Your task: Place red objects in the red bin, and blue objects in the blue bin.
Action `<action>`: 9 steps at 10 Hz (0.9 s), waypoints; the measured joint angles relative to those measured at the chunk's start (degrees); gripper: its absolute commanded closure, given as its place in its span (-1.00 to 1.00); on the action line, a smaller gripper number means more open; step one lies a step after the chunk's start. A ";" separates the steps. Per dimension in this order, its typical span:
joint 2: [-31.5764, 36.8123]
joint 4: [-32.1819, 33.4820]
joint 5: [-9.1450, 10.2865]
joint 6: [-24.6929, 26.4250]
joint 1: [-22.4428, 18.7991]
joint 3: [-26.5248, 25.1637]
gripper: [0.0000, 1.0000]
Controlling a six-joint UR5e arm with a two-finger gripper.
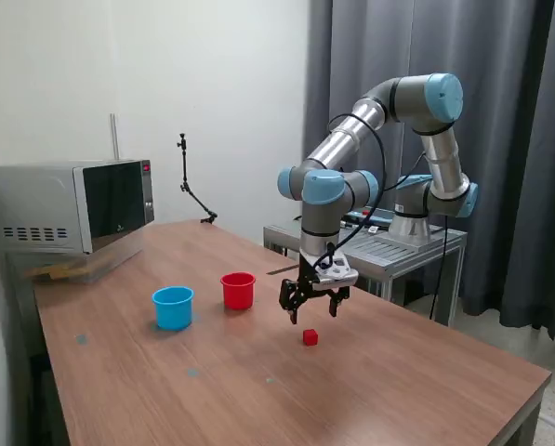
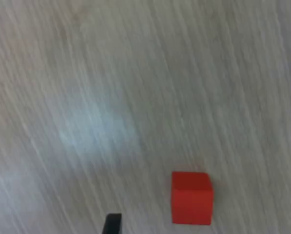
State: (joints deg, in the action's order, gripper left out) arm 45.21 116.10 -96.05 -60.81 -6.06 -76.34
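A tiny red cube [image 1: 310,337] lies on the wooden table, and the wrist view shows it [image 2: 191,197] close up on the bare wood. My gripper [image 1: 313,308] hangs open just above it, a little toward the exterior view's left, holding nothing. Only dark fingertips [image 2: 113,223] show at the wrist picture's edge. The red bin [image 1: 238,290] stands upright further to the exterior view's left, and the light blue bin [image 1: 173,307] stands beside it, further left still. No blue cube is in view.
A microwave [image 1: 72,206] sits at the table's far left corner in the exterior view. A thin black stand [image 1: 191,190] rises at the back edge. A metal cart [image 1: 389,246] holds the arm's base behind the table. Dark curtains hang behind.
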 measured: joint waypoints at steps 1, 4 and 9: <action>-0.14 0.41 0.01 0.08 0.00 -0.03 -1.00; -1.25 0.73 0.05 0.42 0.00 -0.36 -1.00; -1.69 0.70 -0.07 4.18 0.18 -1.97 -1.00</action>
State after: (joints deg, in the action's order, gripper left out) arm 43.52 116.79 -96.12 -56.63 -5.88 -78.31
